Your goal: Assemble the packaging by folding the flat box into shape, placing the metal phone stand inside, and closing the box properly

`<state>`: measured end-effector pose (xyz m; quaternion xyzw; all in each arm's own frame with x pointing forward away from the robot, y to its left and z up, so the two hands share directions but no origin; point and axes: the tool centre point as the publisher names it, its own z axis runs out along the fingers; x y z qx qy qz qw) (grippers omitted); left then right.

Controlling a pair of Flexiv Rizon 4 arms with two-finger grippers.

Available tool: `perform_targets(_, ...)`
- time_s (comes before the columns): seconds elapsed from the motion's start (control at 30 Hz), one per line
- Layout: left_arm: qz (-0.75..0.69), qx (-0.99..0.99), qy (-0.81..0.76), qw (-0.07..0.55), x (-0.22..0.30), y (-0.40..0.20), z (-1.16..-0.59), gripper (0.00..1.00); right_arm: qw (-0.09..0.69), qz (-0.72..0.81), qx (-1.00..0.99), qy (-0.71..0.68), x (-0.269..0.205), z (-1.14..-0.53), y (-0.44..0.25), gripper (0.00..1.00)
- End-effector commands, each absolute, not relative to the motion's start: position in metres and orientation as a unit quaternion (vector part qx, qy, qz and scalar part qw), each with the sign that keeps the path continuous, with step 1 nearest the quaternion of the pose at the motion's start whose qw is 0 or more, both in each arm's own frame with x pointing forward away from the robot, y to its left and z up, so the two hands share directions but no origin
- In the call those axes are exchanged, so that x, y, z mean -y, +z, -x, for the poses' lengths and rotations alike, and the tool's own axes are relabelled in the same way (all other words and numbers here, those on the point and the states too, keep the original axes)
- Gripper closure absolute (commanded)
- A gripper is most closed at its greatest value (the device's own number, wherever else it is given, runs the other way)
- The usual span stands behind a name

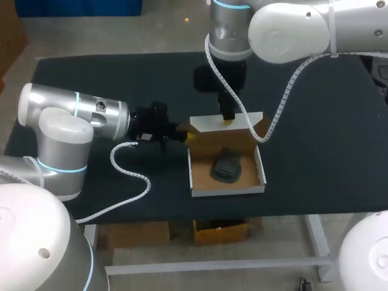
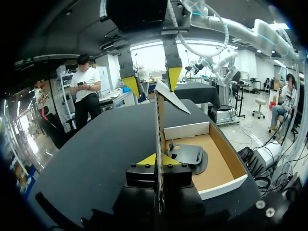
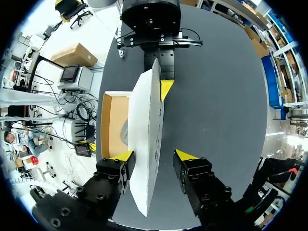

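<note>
1. While the counter (image 1: 315,157) is carrying it, the box (image 1: 225,190) is lying open upward.
2. At the box's far wall the lid (image 1: 221,123) is standing upright, long axis running left to right; closing well, I judge, is calling for tipping it evenly over the box.
3. Inside the box the phone stand (image 1: 227,167) is lying flat.
4. The left tool (image 1: 183,134) is pinching the lid's left end; the right tool (image 3: 154,155) is straddling its top edge, fingers apart.

Head view: high, behind the robot, facing down over the whole table (image 1: 121,79). Left wrist view: low, near, facing across the table at the box (image 2: 216,166). Right wrist view: close above, facing straight down. All three share the box.
</note>
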<state>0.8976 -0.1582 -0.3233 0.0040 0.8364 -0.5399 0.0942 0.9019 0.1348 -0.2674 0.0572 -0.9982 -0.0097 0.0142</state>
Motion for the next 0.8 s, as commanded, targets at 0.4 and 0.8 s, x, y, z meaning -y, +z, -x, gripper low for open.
perform_targets(0.4,-0.005,-0.836,-0.541,0.094,0.1585,-0.3237,-0.8972,1.0,0.026,-0.064,0.998,0.003,-0.1433,-0.9067,-0.2715,0.77)
perform_targets(0.8,-0.005,-0.836,-0.541,0.094,0.1585,-0.3237,-0.8972,1.0,0.02,-0.06,0.998,0.008,-0.1426,-0.9045,-0.271,1.0)
